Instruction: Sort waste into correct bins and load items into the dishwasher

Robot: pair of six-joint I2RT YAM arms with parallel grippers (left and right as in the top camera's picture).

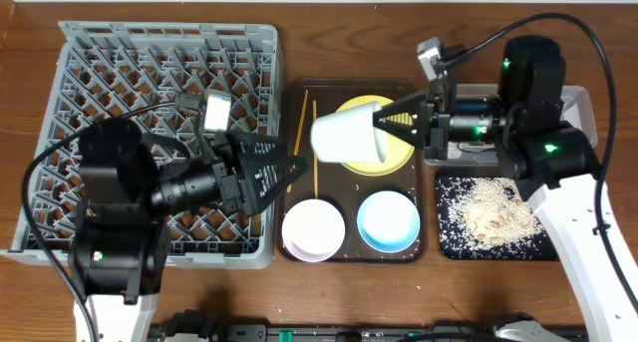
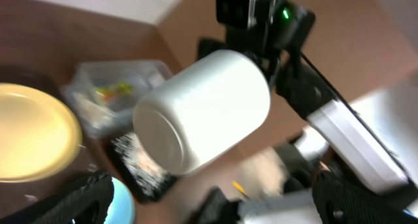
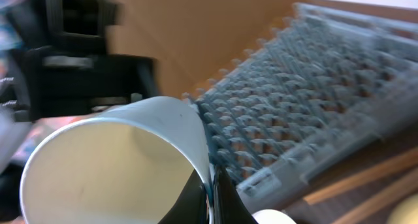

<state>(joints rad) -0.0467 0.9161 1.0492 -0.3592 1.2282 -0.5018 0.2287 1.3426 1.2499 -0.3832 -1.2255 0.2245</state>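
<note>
My right gripper [image 1: 384,125] is shut on the rim of the small white cup [image 1: 344,136], holding it on its side in the air above the yellow plate [image 1: 394,155]. The right wrist view shows the rim pinched between its fingers [image 3: 212,196]. My left gripper [image 1: 284,171] is open and empty at the dish rack's [image 1: 100,53] right edge, facing the cup [image 2: 206,110] across a gap. The light blue bowl [image 1: 389,220], white-pinkish bowl [image 1: 313,228] and two chopsticks [image 1: 308,133] lie on the brown tray. The black tray [image 1: 454,237] holds pale crumbs [image 1: 490,207]. The clear tub [image 2: 114,93] holds the wrapper [image 2: 112,90].
The brown serving tray [image 1: 294,98] sits between the dish rack and the black tray. The clear tub [image 1: 583,108] stands behind the black tray, mostly under my right arm. Cables run from both arms.
</note>
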